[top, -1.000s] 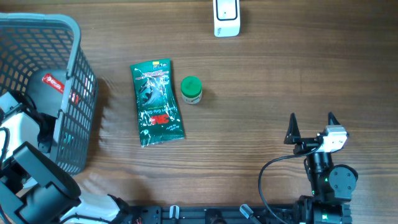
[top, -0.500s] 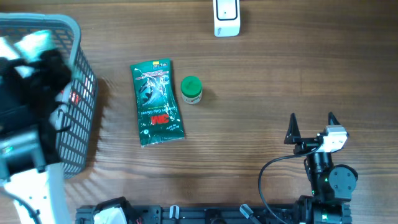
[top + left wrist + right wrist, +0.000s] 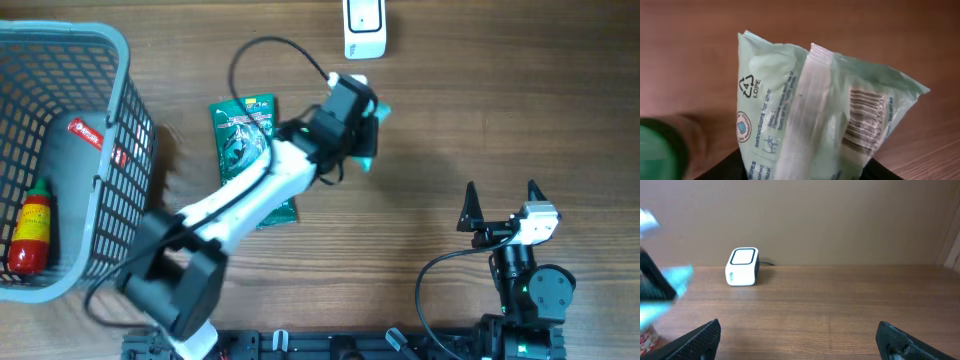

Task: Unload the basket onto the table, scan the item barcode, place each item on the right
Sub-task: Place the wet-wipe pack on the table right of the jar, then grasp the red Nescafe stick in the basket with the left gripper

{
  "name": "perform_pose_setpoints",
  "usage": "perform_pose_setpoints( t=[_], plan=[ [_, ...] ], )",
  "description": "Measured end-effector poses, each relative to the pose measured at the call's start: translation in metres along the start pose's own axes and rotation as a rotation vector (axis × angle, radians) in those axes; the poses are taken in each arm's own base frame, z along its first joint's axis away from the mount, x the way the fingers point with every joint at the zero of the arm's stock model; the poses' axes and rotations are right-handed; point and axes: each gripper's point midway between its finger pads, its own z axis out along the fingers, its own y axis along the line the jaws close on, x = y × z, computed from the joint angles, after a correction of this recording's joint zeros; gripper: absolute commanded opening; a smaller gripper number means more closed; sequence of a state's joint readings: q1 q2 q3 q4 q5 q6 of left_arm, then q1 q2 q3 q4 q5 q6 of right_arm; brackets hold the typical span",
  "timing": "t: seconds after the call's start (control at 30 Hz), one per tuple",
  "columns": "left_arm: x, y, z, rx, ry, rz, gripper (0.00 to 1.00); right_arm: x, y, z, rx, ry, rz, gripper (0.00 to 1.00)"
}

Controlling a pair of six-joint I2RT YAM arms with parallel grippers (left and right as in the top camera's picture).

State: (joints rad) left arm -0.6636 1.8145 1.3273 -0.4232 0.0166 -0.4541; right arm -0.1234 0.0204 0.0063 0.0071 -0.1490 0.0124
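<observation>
A pale green wipes packet (image 3: 810, 110) fills the left wrist view, its barcode (image 3: 865, 120) showing on the right side. My left gripper (image 3: 805, 176) is shut on the packet's lower end, a black jaw on either side. From overhead, the left gripper (image 3: 360, 118) holds the packet (image 3: 369, 140) above the middle of the table, a little short of the white scanner (image 3: 364, 28) at the far edge. The scanner (image 3: 742, 266) also stands ahead in the right wrist view. My right gripper (image 3: 500, 205) rests open at the near right, holding nothing.
A dark green pouch (image 3: 242, 125) lies on the table, partly under the left arm. A green-capped bottle (image 3: 660, 150) shows blurred beside the packet. The grey basket (image 3: 112, 70) at the left holds a red pack and a red sauce bottle (image 3: 30, 230).
The left arm has swung out of the basket to the middle of the table, carrying the pale green packet. The right arm has not moved.
</observation>
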Motion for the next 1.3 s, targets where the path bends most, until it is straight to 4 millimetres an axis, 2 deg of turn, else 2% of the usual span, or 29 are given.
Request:
perform_pose_setpoints(
  t=[0.03, 0.1, 0.17, 0.27, 0.33, 0.37, 0.4, 0.43, 0.47, 0.5, 0.53, 0.57, 0.6, 0.63, 0.67, 0.7, 0.77, 0.83, 0.87, 0.9, 0.93, 1.0, 1.13, 1.3],
  plan=[
    [0.021, 0.005, 0.021, -0.028, 0.066, 0.010, 0.70, 0.000, 0.000, 0.000, 0.000, 0.000, 0.000, 1.00],
    [0.035, 0.009, 0.037, -0.045, 0.109, 0.009, 0.77, 0.000, 0.000, 0.000, 0.000, 0.000, 0.000, 1.00],
    [0.035, 0.006, 0.039, -0.034, 0.104, 0.014, 0.83, 0.000, 0.000, 0.000, 0.000, 0.000, 0.000, 1.00],
    [0.033, 0.006, 0.038, -0.031, 0.101, 0.013, 0.83, 0.000, 0.000, 0.000, 0.000, 0.000, 0.000, 1.00],
    [0.024, 0.013, 0.023, -0.039, 0.098, -0.001, 0.82, 0.000, 0.000, 0.000, 0.000, 0.000, 0.000, 1.00],
    [0.000, 0.023, -0.001, -0.046, 0.059, -0.035, 0.80, 0.000, 0.000, 0.000, 0.000, 0.000, 0.000, 1.00],
    [-0.038, 0.037, -0.038, -0.048, -0.021, -0.086, 0.79, 0.000, 0.000, 0.000, 0.000, 0.000, 0.000, 1.00],
    [-0.084, 0.056, -0.087, -0.047, -0.149, -0.143, 0.77, 0.000, 0.000, 0.000, 0.000, 0.000, 0.000, 1.00],
    [-0.109, 0.075, -0.124, -0.059, -0.229, -0.186, 0.77, 0.000, 0.000, 0.000, 0.000, 0.000, 0.000, 1.00],
    [-0.134, 0.112, -0.181, -0.100, -0.351, -0.259, 0.73, 0.000, 0.000, 0.000, 0.000, 0.000, 0.000, 1.00],
    [-0.145, 0.147, -0.224, -0.156, -0.444, -0.323, 0.72, 0.000, 0.000, 0.000, 0.000, 0.000, 0.000, 1.00],
    [-0.149, 0.182, -0.266, -0.220, -0.532, -0.391, 0.71, 0.000, 0.000, 0.000, 0.000, 0.000, 0.000, 1.00],
    [-0.136, 0.231, -0.319, -0.335, -0.614, -0.502, 0.69, 0.000, 0.000, 0.000, 0.000, 0.000, 0.000, 1.00],
    [-0.127, 0.252, -0.337, -0.385, -0.638, -0.556, 0.68, 0.000, 0.000, 0.000, 0.000, 0.000, 0.000, 1.00],
    [-0.110, 0.273, -0.345, -0.434, -0.612, -0.623, 0.66, 0.000, 0.000, 0.000, 0.000, 0.000, 0.000, 1.00],
    [-0.075, 0.332, -0.350, -0.562, -0.547, -0.786, 0.66, 0.000, 0.000, 0.000, 0.000, 0.000, 0.000, 1.00],
    [-0.046, 0.370, -0.334, -0.620, -0.438, -0.899, 0.57, 0.000, 0.000, 0.000, 0.000, 0.000, 0.000, 1.00],
    [-0.029, 0.400, -0.318, -0.655, -0.363, -0.975, 0.53, 0.000, 0.000, 0.000, 0.000, 0.000, 0.000, 1.00],
    [-0.016, 0.421, -0.301, -0.672, -0.299, -1.026, 0.53, 0.000, 0.000, 0.000, 0.000, 0.000, 0.000, 1.00],
    [-0.008, 0.432, -0.286, -0.676, -0.251, -1.050, 0.52, 0.000, 0.000, 0.000, 0.000, 0.000, 0.000, 1.00],
    [0.004, 0.446, -0.261, -0.679, -0.174, -1.079, 0.53, 0.000, 0.000, 0.000, 0.000, 0.000, 0.000, 1.00],
    [0.013, 0.455, -0.242, -0.676, -0.116, -1.098, 0.56, 0.000, 0.000, 0.000, 0.000, 0.000, 0.000, 1.00],
    [0.020, 0.472, -0.205, -0.637, -0.060, -1.121, 0.57, 0.000, 0.000, 0.000, 0.000, 0.000, 0.000, 1.00],
    [0.022, 0.476, -0.175, -0.617, -0.018, -1.110, 0.56, 0.000, 0.000, 0.000, 0.000, 0.000, 0.000, 1.00]
  ],
)
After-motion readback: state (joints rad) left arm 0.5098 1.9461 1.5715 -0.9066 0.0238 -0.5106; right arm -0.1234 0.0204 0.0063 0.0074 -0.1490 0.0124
